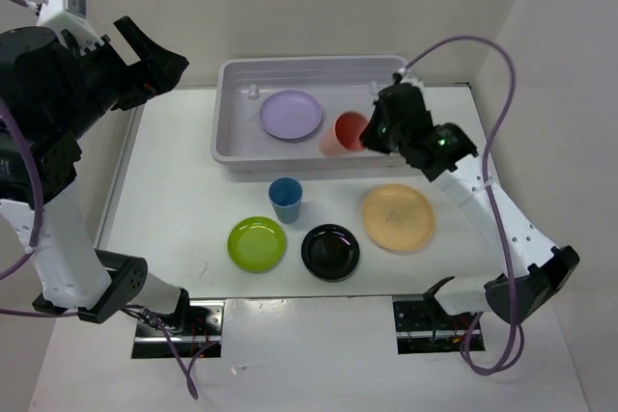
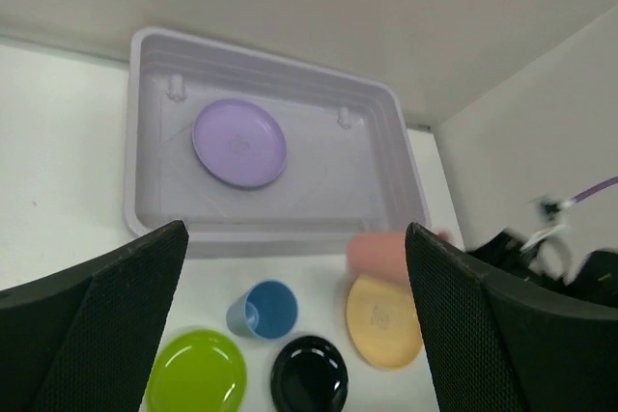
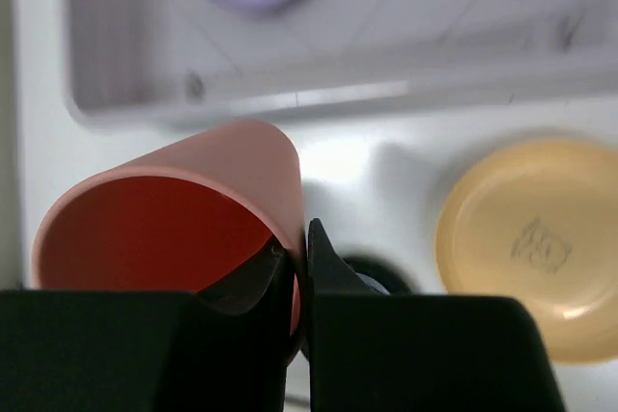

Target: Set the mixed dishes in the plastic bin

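My right gripper (image 1: 372, 129) is shut on the rim of the salmon-red cup (image 1: 346, 134), holding it tilted in the air over the near wall of the plastic bin (image 1: 232, 79); one finger is inside the cup (image 3: 183, 209), the other outside. The lavender plate (image 1: 291, 114) lies inside the bin. On the table in front of the bin stand the blue cup (image 1: 286, 198), the lime green plate (image 1: 257, 243), the glossy black plate (image 1: 330, 251) and the pale orange-yellow plate (image 1: 397, 217). My left gripper (image 1: 154, 55) is open and empty, raised high at the far left.
White walls close the table at the back and on the right. The bin fills the back middle of the table. The right arm's purple cable (image 1: 507, 113) loops above the right side.
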`<action>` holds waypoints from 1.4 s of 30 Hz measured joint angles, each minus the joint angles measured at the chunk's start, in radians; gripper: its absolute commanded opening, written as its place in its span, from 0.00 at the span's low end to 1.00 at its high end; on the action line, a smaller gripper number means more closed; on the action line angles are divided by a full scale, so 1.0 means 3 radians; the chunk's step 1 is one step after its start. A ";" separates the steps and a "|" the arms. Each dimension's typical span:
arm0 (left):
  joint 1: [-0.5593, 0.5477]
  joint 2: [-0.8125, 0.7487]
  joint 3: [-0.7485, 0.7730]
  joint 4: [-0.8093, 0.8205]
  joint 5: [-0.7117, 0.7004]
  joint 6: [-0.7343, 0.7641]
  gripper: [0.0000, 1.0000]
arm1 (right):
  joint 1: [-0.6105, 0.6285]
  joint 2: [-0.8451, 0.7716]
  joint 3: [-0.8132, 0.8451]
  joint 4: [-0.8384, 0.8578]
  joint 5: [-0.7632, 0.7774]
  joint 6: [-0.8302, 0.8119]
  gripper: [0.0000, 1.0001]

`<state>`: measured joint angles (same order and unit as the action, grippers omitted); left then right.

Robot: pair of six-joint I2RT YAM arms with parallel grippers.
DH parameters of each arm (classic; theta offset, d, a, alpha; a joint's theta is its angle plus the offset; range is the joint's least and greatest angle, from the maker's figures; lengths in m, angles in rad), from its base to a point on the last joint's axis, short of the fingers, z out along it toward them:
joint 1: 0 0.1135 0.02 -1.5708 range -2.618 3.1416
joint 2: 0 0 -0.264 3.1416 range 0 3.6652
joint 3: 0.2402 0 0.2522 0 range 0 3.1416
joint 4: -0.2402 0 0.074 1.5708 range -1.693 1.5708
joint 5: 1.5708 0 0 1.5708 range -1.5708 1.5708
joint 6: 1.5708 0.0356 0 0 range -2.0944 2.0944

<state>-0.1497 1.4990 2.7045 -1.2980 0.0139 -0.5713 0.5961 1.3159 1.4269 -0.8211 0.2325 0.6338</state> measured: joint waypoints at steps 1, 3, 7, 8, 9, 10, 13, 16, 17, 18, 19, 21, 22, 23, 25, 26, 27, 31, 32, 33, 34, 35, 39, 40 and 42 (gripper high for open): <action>0.0000 -0.0024 -0.0100 0.0011 0.0032 0.0001 1.00 | -0.0112 0.0041 0.0184 0.0010 0.0014 -0.0025 0.00; 0.0000 -0.0075 -0.0295 0.0024 0.0065 0.0004 1.00 | -0.0309 0.0224 0.0509 0.0074 0.0080 -0.0072 0.00; 0.0000 -0.0468 -0.1212 0.0231 0.0108 0.0047 1.00 | -0.0621 0.0950 0.1164 0.0304 0.0165 -0.0169 0.00; 0.0000 -0.0702 -0.1666 0.0384 0.0123 0.0052 1.00 | -0.0694 0.1250 0.1308 0.0401 0.0159 -0.0188 0.00; 0.0000 -0.0947 -0.2087 0.0456 0.0141 0.0048 1.00 | -0.0745 0.1503 0.1424 0.0459 0.0151 -0.0214 0.00; 0.0000 -0.1175 -0.2468 0.0504 0.0164 0.0048 1.00 | -0.0804 0.1769 0.1520 0.0520 0.0134 -0.0237 0.00; -0.0003 -0.1717 -0.3409 0.0621 0.0328 0.0053 1.00 | -0.1002 0.2518 0.1799 0.0547 0.0106 -0.0294 0.00; -0.0045 -0.1940 -0.4101 0.0731 0.0501 0.0051 1.00 | -0.1183 0.3223 0.2387 0.0392 0.0093 -0.0342 0.00; -0.0072 -0.1942 -0.4280 0.0758 0.0506 0.0051 1.00 | -0.1223 0.3384 0.2569 0.0337 0.0092 -0.0352 0.00; -0.0095 -0.1937 -0.4429 0.0765 0.0506 0.0051 1.00 | -0.1277 0.3552 0.2804 0.0251 0.0088 -0.0347 0.00; -0.0108 -0.1895 -0.4536 0.0776 0.0506 0.0051 1.00 | -0.1308 0.3658 0.3016 0.0188 0.0095 -0.0359 0.00; -0.0136 -0.1830 -0.4697 0.0811 0.0524 0.0051 1.00 | -0.1372 0.4000 0.3806 -0.0120 0.0142 -0.0376 0.00; -0.0146 -0.1821 -0.4740 0.0834 0.0540 0.0047 1.00 | -0.1413 0.4231 0.4362 -0.0216 0.0150 -0.0387 0.00; -0.0168 -0.1823 -0.4772 0.0868 0.0556 0.0046 1.00 | -0.1442 0.4395 0.4765 -0.0223 0.0139 -0.0388 0.00; -0.0215 -0.1854 -0.4823 0.0958 0.0582 0.0041 1.00 | -0.1516 0.4377 0.4833 -0.0211 0.0071 -0.0383 0.00; -0.0242 -0.1873 -0.4854 0.0991 0.0585 0.0037 1.00 | -0.1558 0.4334 0.4790 -0.0219 0.0048 -0.0381 0.00; -0.0267 -0.1893 -0.4882 0.1013 0.0582 0.0033 1.00 | -0.1602 0.4330 0.4800 -0.0238 0.0042 -0.0384 0.00; -0.0315 -0.1907 -0.4931 0.1054 0.0581 0.0024 1.00 | -0.1732 0.4584 0.5276 -0.0469 0.0028 -0.0412 0.00; -0.0327 -0.1902 -0.4938 0.1067 0.0580 0.0018 1.00 | -0.1751 0.4601 0.5275 -0.0525 0.0029 -0.0423 0.00; -0.0336 -0.1891 -0.4939 0.1076 0.0577 -0.0011 1.00 | -0.1759 0.4646 0.5341 -0.0627 0.0042 -0.0435 0.00; -0.0347 -0.1884 -0.4940 0.1088 0.0579 -0.0022 1.00 | -0.1760 0.4690 0.5395 -0.0675 0.0048 -0.0443 0.00; -0.0359 -0.1881 -0.4950 0.1113 0.0579 -0.0028 1.00 | -0.1756 0.4706 0.5395 -0.0706 0.0046 -0.0454 0.00; -0.0393 -0.1858 -0.5006 0.1139 0.0575 -0.0037 1.00 | -0.1746 0.4818 0.5461 -0.0849 0.0048 -0.0504 0.00; -0.0395 -0.1840 -0.5034 0.1150 0.0571 -0.0037 1.00 | -0.1746 0.4852 0.5484 -0.0896 0.0048 -0.0520 0.00; -0.0416 -0.1801 -0.5089 0.1162 0.0570 -0.0039 1.00 | -0.1746 0.4888 0.5489 -0.0949 0.0050 -0.0537 0.02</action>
<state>-0.2745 0.9588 1.1778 -0.9493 0.1848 -0.5831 0.0723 2.7823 3.0737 -1.1057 0.2474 0.4728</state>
